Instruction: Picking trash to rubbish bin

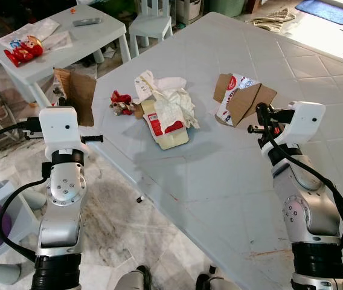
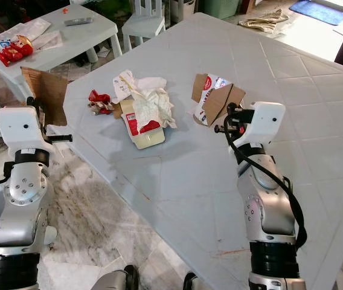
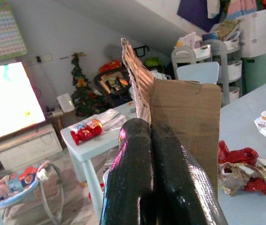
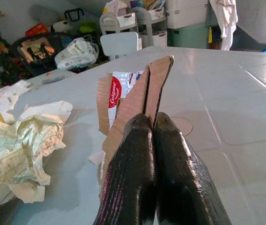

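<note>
Reads "Colgate" in white script on the red-and-white toothpaste box. Is held in the right gripper above the table. No other legible text.

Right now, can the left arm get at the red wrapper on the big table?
Probably not yet. The left end effector is shut on a cardboard piece off the big table's edge, so it's occupied. The red wrapper lies uncovered near that edge, beside the crumpled paper.
</note>
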Tool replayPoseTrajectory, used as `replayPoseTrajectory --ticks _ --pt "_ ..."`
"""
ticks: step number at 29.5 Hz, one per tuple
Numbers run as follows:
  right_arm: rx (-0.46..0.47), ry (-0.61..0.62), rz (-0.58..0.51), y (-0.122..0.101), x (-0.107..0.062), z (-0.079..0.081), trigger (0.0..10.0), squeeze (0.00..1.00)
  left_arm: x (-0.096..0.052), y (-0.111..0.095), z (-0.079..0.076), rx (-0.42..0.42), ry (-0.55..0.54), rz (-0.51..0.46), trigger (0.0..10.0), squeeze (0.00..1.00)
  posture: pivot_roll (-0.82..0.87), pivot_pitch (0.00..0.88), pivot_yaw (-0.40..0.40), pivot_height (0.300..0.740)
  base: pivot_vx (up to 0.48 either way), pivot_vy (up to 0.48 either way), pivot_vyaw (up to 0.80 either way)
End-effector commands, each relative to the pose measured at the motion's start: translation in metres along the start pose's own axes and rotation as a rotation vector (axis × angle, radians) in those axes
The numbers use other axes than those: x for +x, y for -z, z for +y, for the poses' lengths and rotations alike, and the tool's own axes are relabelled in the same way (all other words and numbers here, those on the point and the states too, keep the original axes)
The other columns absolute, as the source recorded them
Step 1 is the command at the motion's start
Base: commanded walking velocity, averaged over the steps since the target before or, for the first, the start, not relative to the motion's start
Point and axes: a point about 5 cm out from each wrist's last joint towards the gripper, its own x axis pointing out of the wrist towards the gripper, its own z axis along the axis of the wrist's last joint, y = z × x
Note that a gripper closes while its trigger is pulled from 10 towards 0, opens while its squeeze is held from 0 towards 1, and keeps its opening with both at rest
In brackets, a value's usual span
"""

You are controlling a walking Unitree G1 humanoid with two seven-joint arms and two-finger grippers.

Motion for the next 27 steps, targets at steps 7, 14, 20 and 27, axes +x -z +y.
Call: replayPoseTrajectory --ticks 7,14,20,27 --pt "-0.021 -0.023 0.009 -0.001 0.001 0.002 0.0 0.00 -0.003 -0.001 -0.005 -0.025 0.003 0.025 0.0 0.00 0.07 0.191 -0.035 0.740 0.000 0.000 0.80" --pt "-0.032 -0.030 0.010 -0.003 0.001 0.001 0.0 0.00 -0.006 0.002 -0.011 -0.062 0.010 0.060 0.0 0.00 0.06 0.193 -0.043 0.740 0.000 0.000 0.80" --pt "-0.036 -0.030 0.011 -0.004 0.000 0.000 0.0 0.00 -0.005 0.003 -0.013 -0.084 0.011 0.074 0.0 0.00 0.05 0.196 -0.044 0.740 0.000 0.000 0.80" --pt "-0.039 -0.027 0.013 -0.004 -0.001 -0.001 0.0 0.00 -0.005 0.005 -0.015 -0.101 0.014 0.087 0.0 0.00 0.04 0.200 -0.043 0.740 0.000 0.000 0.80"
